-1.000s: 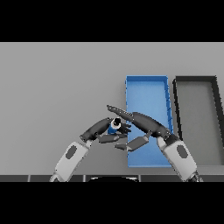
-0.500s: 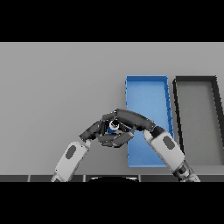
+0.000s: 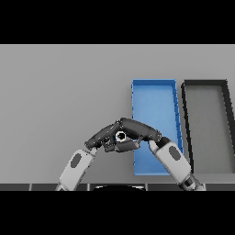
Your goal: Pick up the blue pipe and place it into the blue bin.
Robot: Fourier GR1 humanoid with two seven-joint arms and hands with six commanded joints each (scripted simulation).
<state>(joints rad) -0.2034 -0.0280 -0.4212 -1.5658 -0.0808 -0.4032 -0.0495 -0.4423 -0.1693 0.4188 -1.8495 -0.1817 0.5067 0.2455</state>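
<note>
Grey table [image 3: 59, 92], plain top. Black bin [image 3: 206, 124] at far right, short side toward me, sitting flat on it.

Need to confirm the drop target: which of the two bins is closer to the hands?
The blue bin, left of the black bin; the right hand overlaps its left edge.

- You see a flat grey bench [image 3: 64, 87] that fills most of the view.
- Its top is plain and smooth.
- The light on it is soft and even.
- A dark bin [image 3: 186, 114] sits at your right.
</note>
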